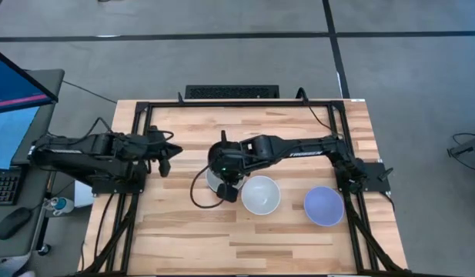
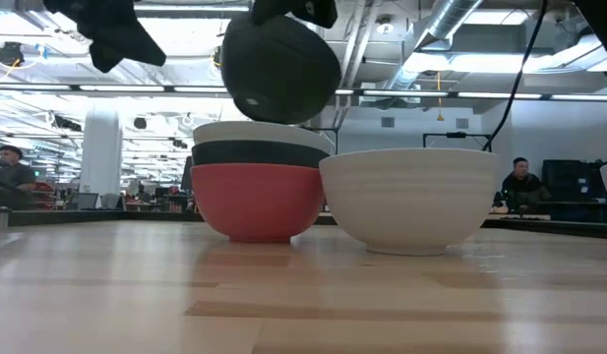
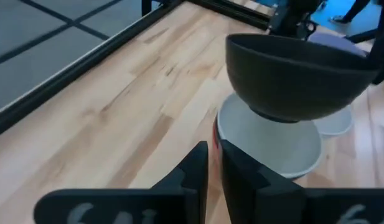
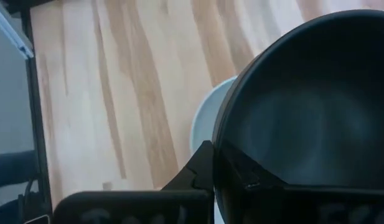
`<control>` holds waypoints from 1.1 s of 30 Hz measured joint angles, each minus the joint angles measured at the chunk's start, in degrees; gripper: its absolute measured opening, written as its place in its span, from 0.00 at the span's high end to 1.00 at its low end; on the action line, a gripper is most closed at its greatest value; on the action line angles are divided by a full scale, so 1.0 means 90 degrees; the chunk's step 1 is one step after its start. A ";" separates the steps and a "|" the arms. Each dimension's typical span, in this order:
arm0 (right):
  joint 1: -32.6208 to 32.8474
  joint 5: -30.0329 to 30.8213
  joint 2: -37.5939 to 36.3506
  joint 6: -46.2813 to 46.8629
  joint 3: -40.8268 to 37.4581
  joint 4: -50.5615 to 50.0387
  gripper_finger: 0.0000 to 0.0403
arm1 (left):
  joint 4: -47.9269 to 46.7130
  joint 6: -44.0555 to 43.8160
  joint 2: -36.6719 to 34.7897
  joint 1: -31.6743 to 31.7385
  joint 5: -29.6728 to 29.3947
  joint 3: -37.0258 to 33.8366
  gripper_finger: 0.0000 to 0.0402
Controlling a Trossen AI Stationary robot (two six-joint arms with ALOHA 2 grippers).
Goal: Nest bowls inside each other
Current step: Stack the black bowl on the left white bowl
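My right gripper (image 4: pixel 218 152) is shut on a black bowl (image 2: pixel 279 65) and carries it, tilted, just above a stack near the table's middle. The stack is a red bowl (image 2: pixel 256 202) standing on the wood, a second black bowl (image 2: pixel 259 153) nested in it, and a white bowl (image 3: pixel 272 143) on top. Another white bowl (image 1: pixel 260 195) stands alone to the stack's right, and a lavender-blue bowl (image 1: pixel 323 205) farther right. My left gripper (image 3: pixel 213 165) is shut and hovers left of the stack, touching nothing. My right gripper holds the black bowl by its rim (image 4: pixel 224 142), one finger inside the bowl and one finger (image 4: pixel 198 169) outside its wall. The bowl is lifted clear and tilted, its foot (image 3: pixel 285 115) hanging just over the stack's white bowl.
A black frame (image 1: pixel 137 138) runs along the table's left, far and right sides. Bare wood (image 1: pixel 191 238) lies along the near edge and left of the stack. People sit in the room beyond the table.
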 joint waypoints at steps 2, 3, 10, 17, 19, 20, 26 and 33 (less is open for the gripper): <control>0.0007 -0.0060 0.0166 0.0000 0.0008 0.0065 0.93 | -0.0011 -0.0063 -0.0013 -0.0025 -0.0001 0.0070 0.92; 0.0011 -0.0082 0.0217 0.0002 -0.0020 -0.0035 0.93 | 0.0029 -0.0061 -0.0010 -0.0034 -0.0001 0.0118 0.92; 0.0077 -0.0175 0.0666 0.0384 -0.0004 0.0156 0.92 | -0.0028 0.0216 0.0020 -0.0073 0.0004 0.0426 0.88; 0.0073 -0.0233 0.0693 0.0780 -0.0004 0.0095 0.93 | -0.0702 0.0233 0.0071 -0.0076 0.0061 0.0445 0.87; 0.0062 -0.0221 0.0721 0.0823 -0.0009 0.0156 0.91 | -0.0767 0.0295 0.0084 -0.0076 0.0081 0.0447 0.87; 0.0064 -0.0223 0.0721 0.0823 -0.0009 0.0118 0.90 | -0.0738 0.0347 0.0085 -0.0076 0.0106 0.0447 0.87; 0.0015 -0.0237 0.0808 0.0885 -0.0010 0.0070 0.87 | -0.0299 0.0634 0.0071 -0.0076 0.0050 0.0450 0.87; -0.0093 0.0004 0.0799 0.0940 -0.0002 0.0085 0.88 | -0.0368 0.0679 0.0086 -0.0078 0.0050 0.0450 0.87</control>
